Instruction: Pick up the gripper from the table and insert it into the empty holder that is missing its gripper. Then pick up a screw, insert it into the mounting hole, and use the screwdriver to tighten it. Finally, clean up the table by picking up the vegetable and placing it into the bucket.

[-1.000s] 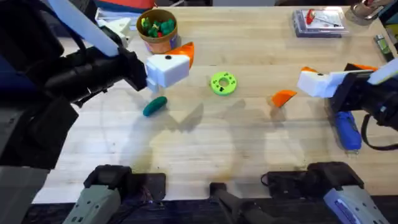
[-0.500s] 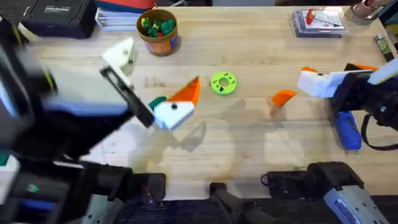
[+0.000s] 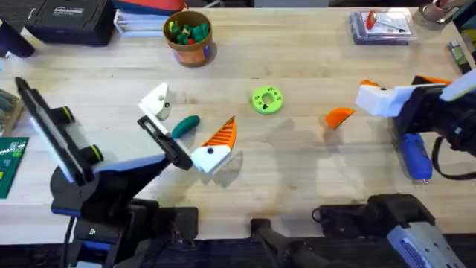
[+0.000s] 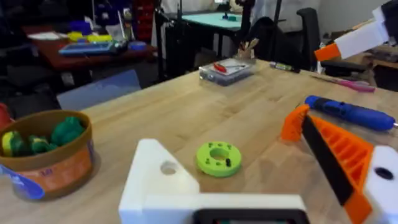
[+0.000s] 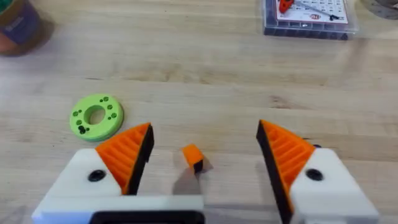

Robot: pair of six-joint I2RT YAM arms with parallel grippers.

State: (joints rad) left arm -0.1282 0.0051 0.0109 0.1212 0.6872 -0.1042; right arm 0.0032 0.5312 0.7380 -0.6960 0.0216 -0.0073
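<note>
Orange-brown, the bucket stands at the table's far edge holding green and yellow toy pieces. A clear box sits far right on the pale wooden table; a cluttered workshop lies behind. The left gripper is spread wide above the table, not gripping the teal vegetable. The right gripper is also wide, with the loose orange gripper lying between its fingers. Near it lies the blue screwdriver.
</note>
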